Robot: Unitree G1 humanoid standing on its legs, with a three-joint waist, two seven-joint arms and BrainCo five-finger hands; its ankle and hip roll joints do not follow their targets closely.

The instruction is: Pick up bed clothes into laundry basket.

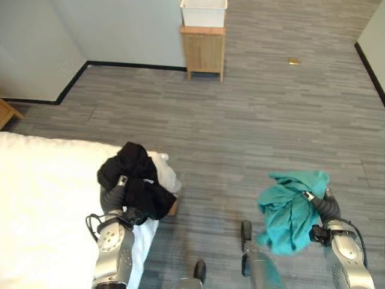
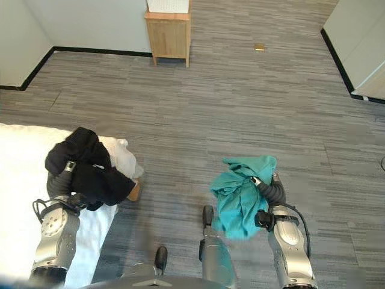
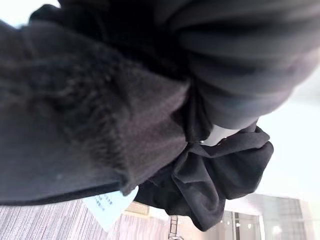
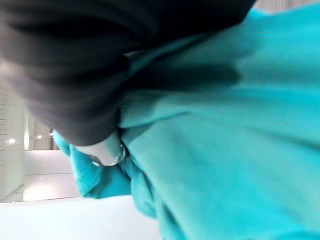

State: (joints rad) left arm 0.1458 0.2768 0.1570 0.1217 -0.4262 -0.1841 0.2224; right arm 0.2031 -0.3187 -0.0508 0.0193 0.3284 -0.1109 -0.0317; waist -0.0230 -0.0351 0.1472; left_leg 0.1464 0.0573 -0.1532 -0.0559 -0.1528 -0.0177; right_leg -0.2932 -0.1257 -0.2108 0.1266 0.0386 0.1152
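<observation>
The white-covered bed (image 1: 42, 198) occupied the near left of the grey wood-plank floor (image 1: 252, 114) and serves as the landmark here. Far beyond the bed's foot corner, against the pale wall, stood a small light-wood cabinet (image 1: 204, 52) with a white perforated laundry basket (image 1: 204, 12) resting on its top. At the bed's foot corner, a bunched black fabric garment (image 1: 135, 180) was draped over the left hand (image 1: 122, 180), whose fingers were closed on it. Well to the right of the bed, above the floor, a crumpled teal fabric garment (image 2: 240, 192) hung from the right hand (image 2: 257, 181), whose fingers were likewise closed on it. Far past the bed, right of the cabinet, a small yellowish object (image 1: 293, 61) lay on the floor.
</observation>
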